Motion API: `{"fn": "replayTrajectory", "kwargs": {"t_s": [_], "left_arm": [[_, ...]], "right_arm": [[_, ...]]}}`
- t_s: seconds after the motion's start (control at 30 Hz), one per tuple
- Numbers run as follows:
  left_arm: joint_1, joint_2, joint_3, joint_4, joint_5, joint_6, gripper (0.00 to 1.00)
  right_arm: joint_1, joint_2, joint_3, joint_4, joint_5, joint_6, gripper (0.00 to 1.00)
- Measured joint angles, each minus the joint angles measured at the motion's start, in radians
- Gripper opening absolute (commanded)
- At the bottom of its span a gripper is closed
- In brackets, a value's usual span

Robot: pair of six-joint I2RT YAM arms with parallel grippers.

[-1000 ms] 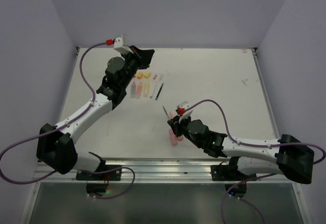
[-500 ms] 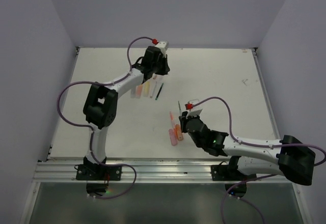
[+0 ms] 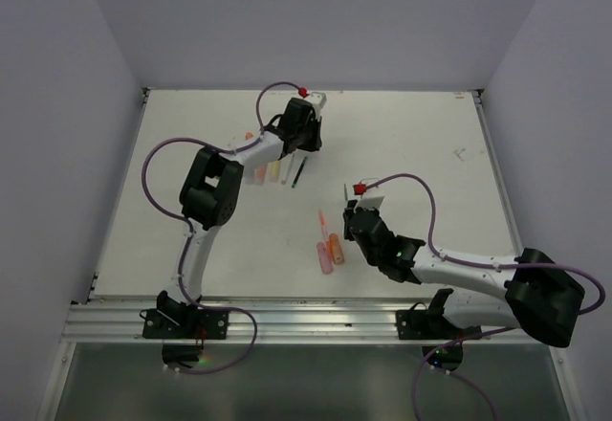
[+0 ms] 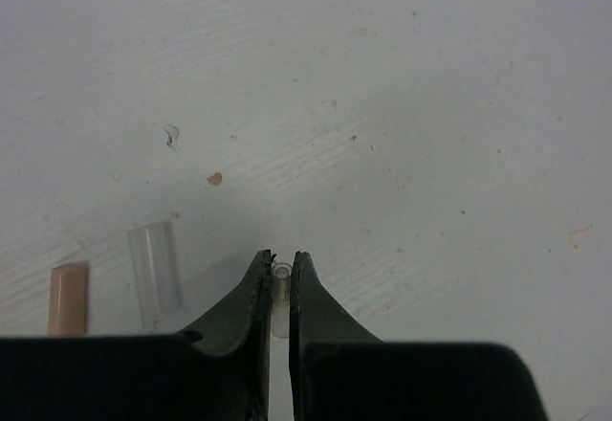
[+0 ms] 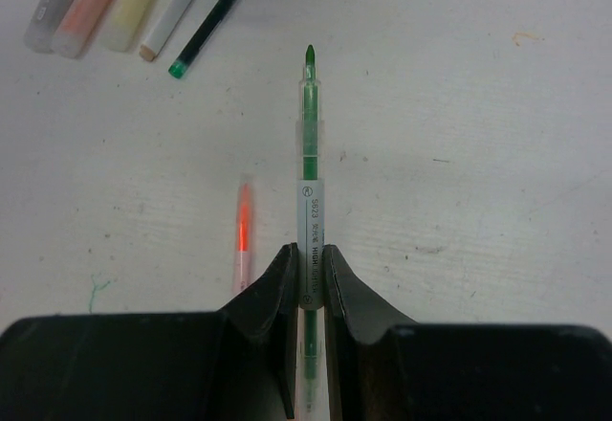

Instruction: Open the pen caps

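Right wrist view, closest in: the right hand point(image 5: 308, 251) was clamped narrow on a green pen point(image 5: 308, 153), its clear barrel pinched between the fingers and its bare green tip pointing away, no cap on it; just beside it to the left a thin orange pen point(image 5: 243, 230) lay flat on the white counter point(image 5: 478, 153); farther off, in the top left corner, three highlighters point(image 5: 91, 2) lay side by side, pale pink, orange and yellow, with a white pen point(image 5: 180, 5) and a second green pen point(image 5: 212, 17) next to them. Top external view showed a pink highlighter point(image 3: 325, 259) and an orange highlighter point(image 3: 336, 248) lying together near the right hand; well beyond, the left hand point(image 3: 304, 136) reached over the far row of pens. Left wrist view: the left hand was nearly closed, nipping a tiny slim clear cap point(image 4: 280, 295) between its tips; to the left a wider clear cap point(image 4: 156, 273) and a peach cap point(image 4: 68, 298) lay apart on the counter.
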Motion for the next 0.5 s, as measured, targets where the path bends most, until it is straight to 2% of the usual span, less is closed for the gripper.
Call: {"fn": "replayTrajectory", "kwargs": {"t_s": [0.27,0.5], "left_arm": [[0.000,0.059,0.016,0.011,-0.006,0.000,0.09],[0.000,0.072,0.028,0.017,-0.018,0.000,0.20]], "right_arm": [[-0.031,0.026,0.000,-0.005,-0.027,0.014,0.00],[-0.032,0.045,0.000,-0.007,-0.051,0.018,0.00]]}}
